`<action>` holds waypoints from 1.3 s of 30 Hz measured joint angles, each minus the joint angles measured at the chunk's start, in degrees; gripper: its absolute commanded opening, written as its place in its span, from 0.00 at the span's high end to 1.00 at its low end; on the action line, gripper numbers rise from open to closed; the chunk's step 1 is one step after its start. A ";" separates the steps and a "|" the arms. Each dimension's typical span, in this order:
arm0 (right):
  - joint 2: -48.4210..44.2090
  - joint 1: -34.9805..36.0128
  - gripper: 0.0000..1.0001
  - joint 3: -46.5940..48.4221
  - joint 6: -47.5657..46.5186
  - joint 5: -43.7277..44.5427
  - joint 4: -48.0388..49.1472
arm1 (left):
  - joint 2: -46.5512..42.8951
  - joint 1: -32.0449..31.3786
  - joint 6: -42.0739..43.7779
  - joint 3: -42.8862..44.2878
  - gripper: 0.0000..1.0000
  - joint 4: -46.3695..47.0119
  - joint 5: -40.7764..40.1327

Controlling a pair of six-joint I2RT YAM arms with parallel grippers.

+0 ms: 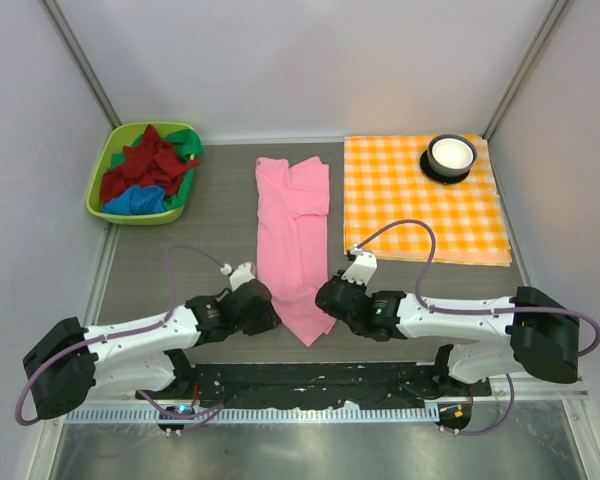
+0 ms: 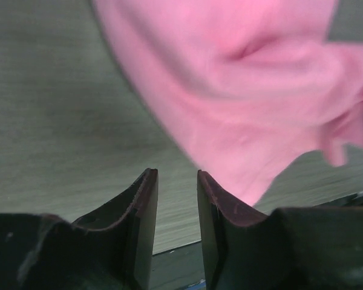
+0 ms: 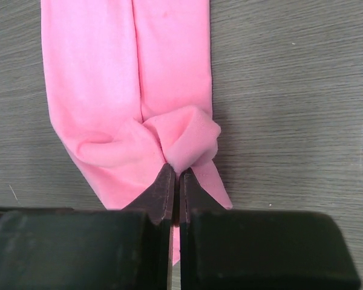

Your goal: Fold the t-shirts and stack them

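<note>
From overhead I see the pink t-shirt (image 1: 293, 235) lying as a long folded strip down the middle of the surface (image 1: 200, 260). Its near end tapers to a point between the left hand (image 1: 268, 310) and the right hand (image 1: 325, 298). The right wrist view shows what the overhead one cannot: the right hand (image 3: 174, 172) is pinched tight on a bunched lump of pink cloth at that near end, and a fold line runs straight away from it. The left wrist view shows the left hand (image 2: 177, 175) with a narrow gap between its fingers and nothing in it; the shirt's edge is a blur just beyond the tips. Only the overhead view takes in the rest. A green bin (image 1: 96, 195) at the far left holds a red t-shirt (image 1: 145, 160), a green t-shirt (image 1: 187, 140) and a blue t-shirt (image 1: 135, 200) in a heap. At the far right a checked cloth (image 1: 410, 210) carries a white bowl (image 1: 451, 153) on a dark round mat (image 1: 427, 166). The surface is grey wood grain, with pale walls (image 1: 310, 60) on three sides and a metal rail (image 1: 280, 412) along its near edge.
</note>
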 measured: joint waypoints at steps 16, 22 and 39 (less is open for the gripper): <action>1.97 0.00 0.99 -1.03 0.15 -2.21 2.64 | -1.27 -5.05 -12.66 -10.93 0.43 14.36 4.70; 2.38 0.00 0.99 -1.25 0.37 -2.56 3.10 | 3.98 -10.60 -16.15 -9.97 0.44 19.63 5.16; 2.21 0.00 0.99 -3.67 0.61 -3.23 4.42 | 6.12 -14.71 -22.64 -10.93 0.57 22.56 -0.15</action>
